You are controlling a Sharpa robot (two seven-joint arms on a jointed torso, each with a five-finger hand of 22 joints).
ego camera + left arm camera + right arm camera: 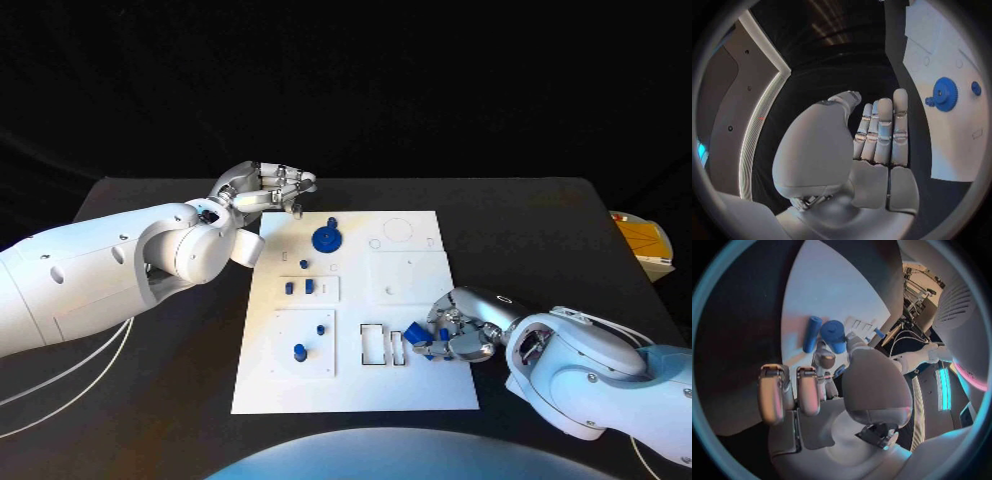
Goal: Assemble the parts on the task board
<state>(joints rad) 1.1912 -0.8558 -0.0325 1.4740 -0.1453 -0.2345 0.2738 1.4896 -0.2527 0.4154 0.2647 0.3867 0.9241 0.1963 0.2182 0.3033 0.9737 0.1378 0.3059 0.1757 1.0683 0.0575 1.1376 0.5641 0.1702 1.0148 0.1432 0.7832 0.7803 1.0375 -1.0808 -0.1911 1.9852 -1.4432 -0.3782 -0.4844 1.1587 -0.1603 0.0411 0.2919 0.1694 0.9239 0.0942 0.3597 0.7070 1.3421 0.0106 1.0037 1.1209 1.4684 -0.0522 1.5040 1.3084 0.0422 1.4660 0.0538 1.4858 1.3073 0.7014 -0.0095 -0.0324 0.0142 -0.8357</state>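
The white task board lies in the middle of the black table. My right hand hovers at the board's right edge, beside the narrow slots. It pinches a blue part in its fingertips, the round blue piece of the right wrist view. A blue cylinder lies on the board just beside it. My left hand hovers off the board's far left corner, fingers partly open and holding nothing. A blue gear sits on the board near it.
Two small blue pieces stand in a left-side panel, and two more stand in the panel below it. A yellow object sits at the table's right edge. Bare black table surrounds the board.
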